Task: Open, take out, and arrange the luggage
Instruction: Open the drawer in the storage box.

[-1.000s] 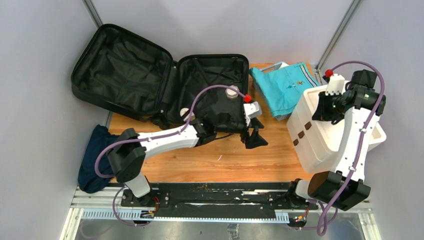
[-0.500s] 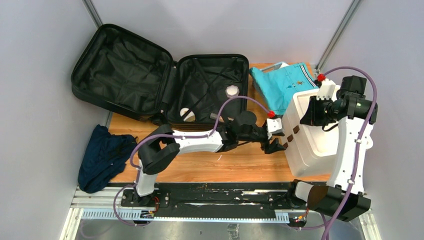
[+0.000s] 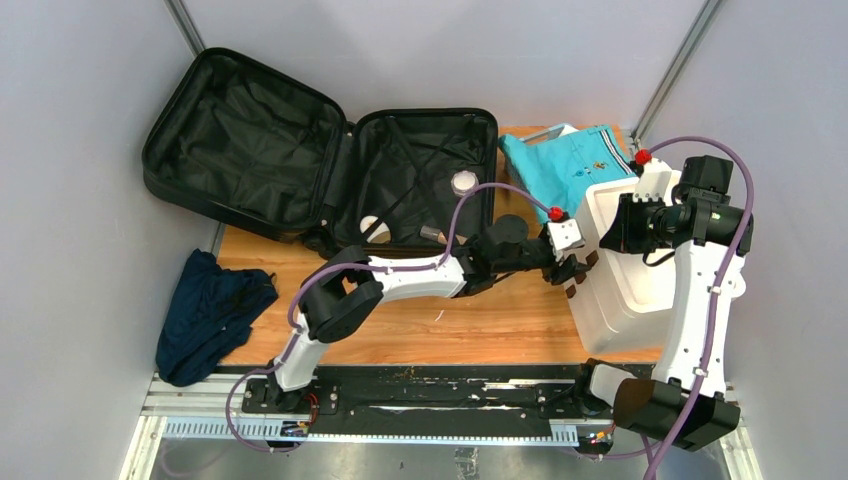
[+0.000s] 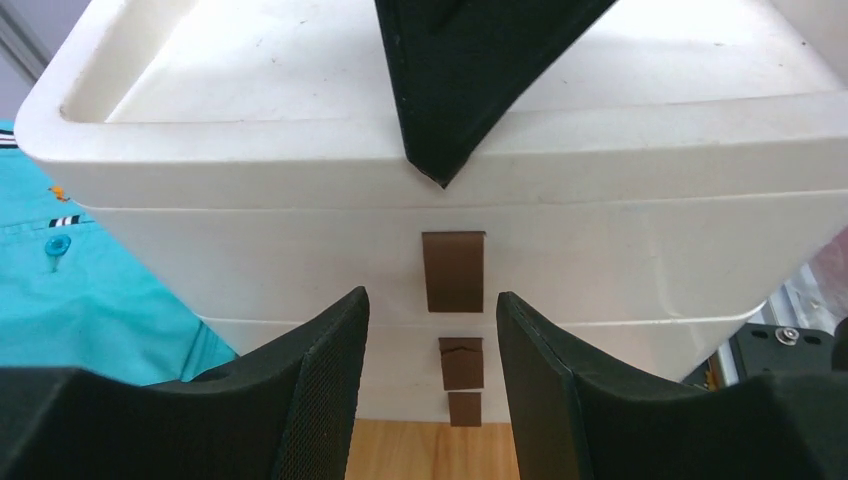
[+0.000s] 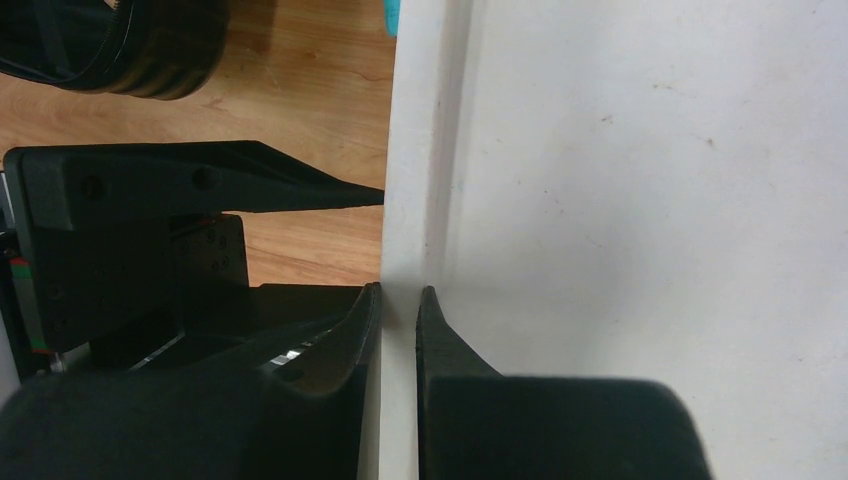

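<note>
At the back left the luggage [image 3: 300, 160] lies spread open on the tabletop [image 3: 480, 320]; the left end effector [image 3: 572, 268], jaws apart, faces a brown tab [image 4: 453, 270] on the white drawer unit [image 3: 625, 300], whose rim the right end effector [image 3: 625, 222] pinches

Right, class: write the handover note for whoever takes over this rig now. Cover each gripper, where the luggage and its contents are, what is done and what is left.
Left gripper: open, fingers flanking the upper brown tab of the white drawer unit, not touching it.
Right gripper: shut on the unit's top rim.
Luggage: lying open at the table's far left; a round jar and other small items are in its right half.
Done: opened; teal shirt is on the table, navy garment is at its left edge.
Left: take out the small items and arrange everything.
</note>
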{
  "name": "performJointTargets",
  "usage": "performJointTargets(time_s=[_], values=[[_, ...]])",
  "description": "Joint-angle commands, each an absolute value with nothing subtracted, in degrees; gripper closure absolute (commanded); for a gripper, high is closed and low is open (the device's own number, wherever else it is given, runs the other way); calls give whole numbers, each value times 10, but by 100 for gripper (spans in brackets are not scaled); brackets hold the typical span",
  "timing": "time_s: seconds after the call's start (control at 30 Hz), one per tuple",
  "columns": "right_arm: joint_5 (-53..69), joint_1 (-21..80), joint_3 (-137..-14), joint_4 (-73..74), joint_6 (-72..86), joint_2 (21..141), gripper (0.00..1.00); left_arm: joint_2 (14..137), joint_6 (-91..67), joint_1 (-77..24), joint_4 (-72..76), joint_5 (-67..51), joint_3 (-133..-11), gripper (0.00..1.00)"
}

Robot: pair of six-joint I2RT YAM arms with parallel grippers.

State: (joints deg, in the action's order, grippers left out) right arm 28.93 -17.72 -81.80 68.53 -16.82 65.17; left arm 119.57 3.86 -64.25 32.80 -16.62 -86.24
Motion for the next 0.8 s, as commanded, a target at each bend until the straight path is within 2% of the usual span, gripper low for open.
performJointTargets(time_s=[0.0,0.2,0.4,0.43,0.57,0.6,0.77], values=[[346,-157,-794,730,-144,659,100,1221,31,-644,350,-152,-888,44],[342,-157,-798,728,-146,664,100,1237,13,-644,349,-173,-910,56],[332,-157,-795,727,-148,664,100,1245,3,-644,349,-197,-922,57],[331,-157,-794,726,-149,664,100,1245,3,-645,349,-201,-923,62],[324,-157,-792,726,-150,665,99,1243,3,-644,349,-212,-919,96],[322,-157,-793,725,-151,665,99,1240,3,-645,349,-211,-914,100],[301,-158,-792,723,-156,665,99,1194,32,-644,349,-184,-850,100]])
